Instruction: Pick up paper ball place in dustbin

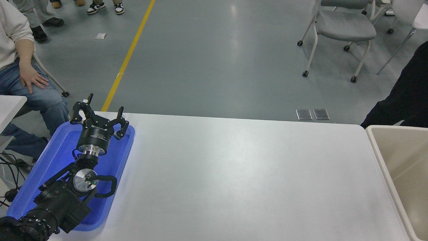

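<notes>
1. The left gripper (99,116) hangs over the blue tray (40,167) at the table's (234,174) left edge, fingers spread wide, holding nothing.
2. The dustbin (378,150) stands against the table's right edge.

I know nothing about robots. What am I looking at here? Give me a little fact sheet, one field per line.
Surface: wide white table
Left arm's tool: black tool, fingers spread open, holding nothing, above the shallow blue plastic tray at the table's left end
Right arm: not in view
Bin: large beige plastic dustbin with a thick pale rim, at the table's right end
Paper ball: none visible
People: a seated person's hand resting on a jeans-clad leg, upper left; a figure in dark clothing behind the bin
Background: grey wheeled chair, grey floor with a yellow line
</notes>
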`<move>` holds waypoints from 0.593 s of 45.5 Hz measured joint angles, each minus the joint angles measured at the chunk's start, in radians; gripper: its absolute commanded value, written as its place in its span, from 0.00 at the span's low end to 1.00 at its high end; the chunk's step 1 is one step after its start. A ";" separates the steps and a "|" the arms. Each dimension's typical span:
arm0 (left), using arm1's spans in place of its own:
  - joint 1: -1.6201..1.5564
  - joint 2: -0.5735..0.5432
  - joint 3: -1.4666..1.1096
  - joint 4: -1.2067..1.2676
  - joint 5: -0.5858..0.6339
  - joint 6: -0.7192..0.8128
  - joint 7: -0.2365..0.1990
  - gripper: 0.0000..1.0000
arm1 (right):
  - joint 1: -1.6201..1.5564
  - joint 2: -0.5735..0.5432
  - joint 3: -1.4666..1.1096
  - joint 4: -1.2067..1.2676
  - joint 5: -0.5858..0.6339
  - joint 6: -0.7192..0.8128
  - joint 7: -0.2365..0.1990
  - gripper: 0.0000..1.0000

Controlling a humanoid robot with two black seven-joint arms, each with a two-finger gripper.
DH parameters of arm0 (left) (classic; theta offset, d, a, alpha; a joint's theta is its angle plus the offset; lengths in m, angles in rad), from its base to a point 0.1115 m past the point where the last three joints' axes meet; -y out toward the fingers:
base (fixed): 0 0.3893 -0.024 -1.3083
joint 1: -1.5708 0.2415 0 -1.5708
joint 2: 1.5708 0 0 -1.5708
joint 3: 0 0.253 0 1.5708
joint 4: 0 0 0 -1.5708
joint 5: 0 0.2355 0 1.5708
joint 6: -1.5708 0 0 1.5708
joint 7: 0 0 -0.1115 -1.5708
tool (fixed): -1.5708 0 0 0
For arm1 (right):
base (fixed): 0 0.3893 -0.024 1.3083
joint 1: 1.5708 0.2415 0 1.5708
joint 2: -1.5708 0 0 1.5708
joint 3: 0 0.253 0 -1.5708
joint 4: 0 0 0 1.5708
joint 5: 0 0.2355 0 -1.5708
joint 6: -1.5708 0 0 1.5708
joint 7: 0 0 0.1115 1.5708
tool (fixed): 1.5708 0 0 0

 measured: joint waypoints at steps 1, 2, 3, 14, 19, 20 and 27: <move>0.000 0.000 0.000 0.000 0.000 0.000 0.000 1.00 | -0.003 0.003 0.002 -0.001 0.004 -0.003 0.000 0.00; 0.000 0.000 0.000 0.000 0.000 0.000 0.000 1.00 | -0.008 0.007 0.004 -0.002 0.009 -0.007 0.000 0.00; 0.000 0.000 0.000 0.000 0.000 0.000 0.000 1.00 | -0.011 0.010 0.005 -0.003 0.012 -0.009 0.000 0.00; 0.000 0.000 0.000 0.000 0.000 0.000 0.000 1.00 | -0.039 0.035 0.023 -0.007 0.041 -0.031 -0.001 0.00; 0.000 0.000 0.000 0.000 0.000 0.000 0.000 1.00 | -0.044 0.040 0.027 -0.008 0.048 -0.035 -0.001 0.00; 0.000 0.000 0.000 0.000 0.000 0.000 0.000 1.00 | -0.045 0.041 0.028 -0.008 0.048 -0.036 -0.001 0.00; 0.000 0.000 0.000 0.000 0.000 0.000 0.000 1.00 | -0.048 0.045 0.030 -0.008 0.053 -0.040 0.000 0.66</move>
